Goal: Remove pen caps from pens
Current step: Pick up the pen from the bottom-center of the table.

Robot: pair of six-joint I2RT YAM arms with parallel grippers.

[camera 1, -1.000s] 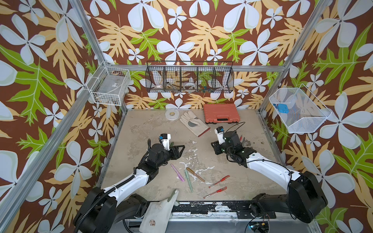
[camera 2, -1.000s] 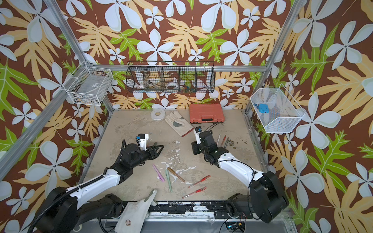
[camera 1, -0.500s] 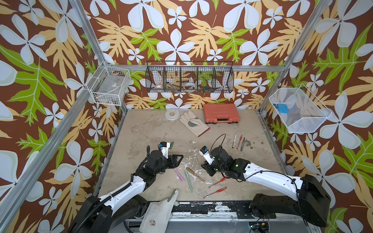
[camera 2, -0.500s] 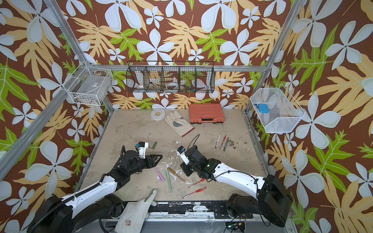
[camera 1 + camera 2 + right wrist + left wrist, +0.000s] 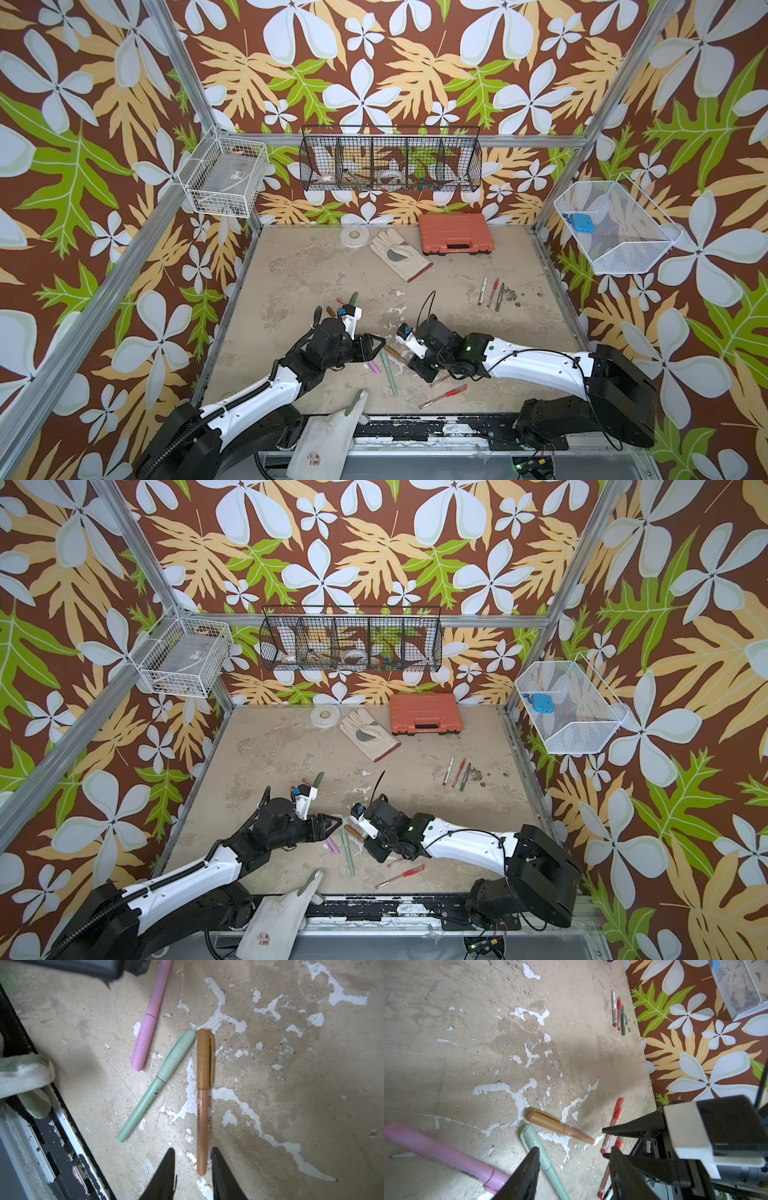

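A brown pen [image 5: 202, 1109] with its brown cap [image 5: 204, 1057] on lies on the table, and its bare end sits between the fingers of my right gripper [image 5: 193, 1151]. Those jaws are open, with a gap on each side of the pen. Beside it lie a capped pale green pen [image 5: 149, 1095] and a pink pen [image 5: 148, 1024]. My left gripper [image 5: 574, 1150] hangs open just above the pale green pen [image 5: 537, 1147], holding nothing. In a top view both grippers [image 5: 380, 343] [image 5: 419, 368] meet over this cluster. Two red gel pens [image 5: 442, 395] lie nearer the front edge.
Three more pens [image 5: 492, 293] lie in a row at the right. A dark green cap [image 5: 353, 298] rests behind the left arm. A glove [image 5: 399, 253], red case [image 5: 455, 233] and tape roll [image 5: 354, 237] sit at the back. Another glove [image 5: 332, 432] hangs over the front rail.
My right arm swung from the pens at the right down to the front cluster and now straddles the brown pen, its jaws slightly narrower. The left arm dropped forward towards the same pens.
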